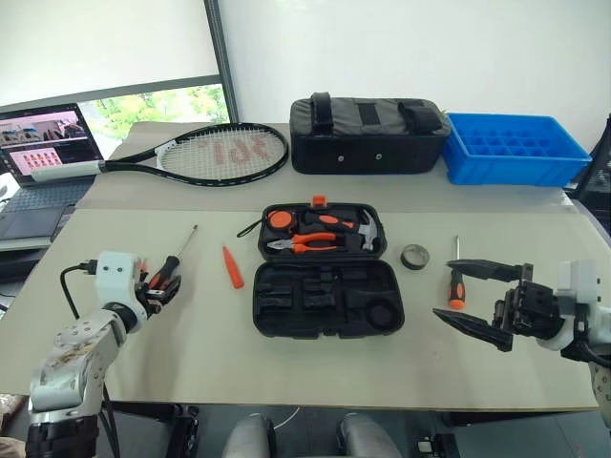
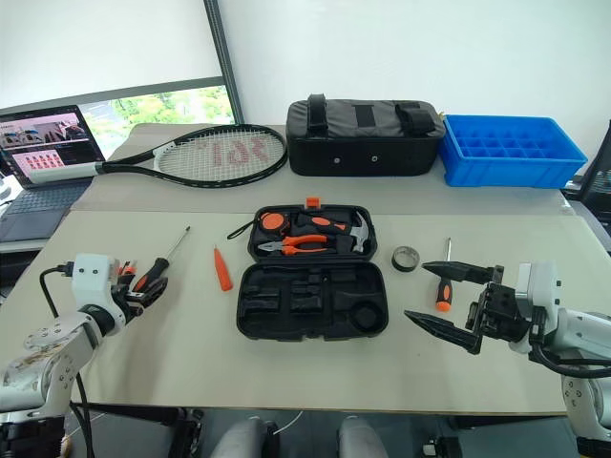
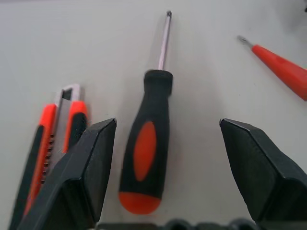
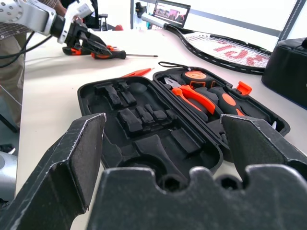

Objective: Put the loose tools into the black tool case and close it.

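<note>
Red lettering on tennis racket [image 1: 220, 151] strings, unreadable, black tool case [image 1: 325, 272] open

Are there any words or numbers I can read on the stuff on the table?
Tennis racket strings: red letters, seen upside down and too blurred to read.
Laptop screen: small pictures and rows, too small to read.
Black tool case, black bag, blue crate and loose tools: no writing that can be seen.
</note>
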### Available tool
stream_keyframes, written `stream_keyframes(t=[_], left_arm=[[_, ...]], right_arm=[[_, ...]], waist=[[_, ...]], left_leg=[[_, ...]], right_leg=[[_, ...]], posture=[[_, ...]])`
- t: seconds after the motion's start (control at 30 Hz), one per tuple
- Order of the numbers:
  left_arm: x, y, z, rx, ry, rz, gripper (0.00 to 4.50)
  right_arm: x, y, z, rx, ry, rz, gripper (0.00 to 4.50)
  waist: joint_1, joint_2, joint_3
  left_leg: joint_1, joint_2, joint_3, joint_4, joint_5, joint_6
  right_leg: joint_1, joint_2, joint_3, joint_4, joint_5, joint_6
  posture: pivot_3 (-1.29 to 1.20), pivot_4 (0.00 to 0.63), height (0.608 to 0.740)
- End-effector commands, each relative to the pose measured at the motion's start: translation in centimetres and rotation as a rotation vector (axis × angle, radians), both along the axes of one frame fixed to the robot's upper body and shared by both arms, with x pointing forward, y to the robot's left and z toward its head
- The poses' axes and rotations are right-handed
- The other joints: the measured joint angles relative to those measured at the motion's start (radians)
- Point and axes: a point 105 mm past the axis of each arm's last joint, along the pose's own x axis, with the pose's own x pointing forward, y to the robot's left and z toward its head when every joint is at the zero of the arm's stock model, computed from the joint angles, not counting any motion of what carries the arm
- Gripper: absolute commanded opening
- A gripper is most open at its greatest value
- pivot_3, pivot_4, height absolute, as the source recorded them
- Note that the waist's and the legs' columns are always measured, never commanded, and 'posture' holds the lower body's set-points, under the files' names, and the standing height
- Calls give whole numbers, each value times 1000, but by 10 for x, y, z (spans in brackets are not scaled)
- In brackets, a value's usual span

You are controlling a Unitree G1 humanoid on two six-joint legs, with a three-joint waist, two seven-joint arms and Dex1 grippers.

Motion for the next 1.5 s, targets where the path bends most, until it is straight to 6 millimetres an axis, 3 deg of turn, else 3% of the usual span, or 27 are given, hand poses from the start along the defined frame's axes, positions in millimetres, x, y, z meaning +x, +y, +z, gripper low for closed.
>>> stream_keyframes(t=[0.03,0.2,0.3,0.5,0.63,0.8,0.9,1.0,1.3,1.5], left_arm=[[4,9,2,36,19,19,3707],[3,12,-9,-6,91,25,3707],[2,11,-12,-29,109,17,3015],[1,9,-11,-32,104,15,948],[6,5,4,-32,16,-5,953],[20,-14,49,-8,-215,-121,953],[25,-46,88,-34,-388,-309,953],[24,-73,103,0,-432,-507,953],[32,-172,93,316,-345,-1252,953],[36,-190,70,495,-195,-1458,953]], right_arm=[[-1,2,11,-10,-39,3,4428],[-2,-2,9,-14,-36,-12,4428],[-3,-4,8,-14,-33,-16,4500],[-4,-7,3,-11,-27,-21,4500],[-4,-9,0,-7,-27,-25,4500],[-5,-11,0,1,-33,-37,4500],[-4,-14,3,26,-40,-59,4500],[-4,-17,5,37,-45,-76,4500],[-5,-27,5,71,-62,-177,4500],[-18,-38,3,45,-68,-234,4500]], waist=[[0,0,0],[4,0,-1],[5,0,-1],[6,0,-1],[6,0,-1],[9,-1,-1],[11,-2,-1],[12,-1,-2],[12,0,-3],[4,1,-3]], left_leg=[[0,0,0,0,0,0],[0,0,0,0,0,0],[0,0,0,0,0,0],[0,0,0,0,0,0],[0,0,0,0,0,0],[-1,0,0,0,0,0],[-2,0,0,0,0,0],[-2,-1,0,0,0,-1],[-3,-2,-1,-1,1,-2],[-10,-3,-2,-1,1,-1]], right_leg=[[0,0,0,0,0,0],[0,0,0,0,0,0],[0,0,0,0,0,0],[0,0,0,0,0,0],[0,0,0,0,0,0],[0,0,0,0,0,0],[0,0,-1,-1,0,-1],[0,-1,-2,-2,0,-1],[0,0,-2,-2,0,0],[-1,2,1,-2,0,0]], posture=[[0,150,707],[0,150,707],[0,150,707],[0,150,707],[0,150,707],[0,150,707],[0,150,707],[0,150,707],[0,150,707],[0,150,707]])
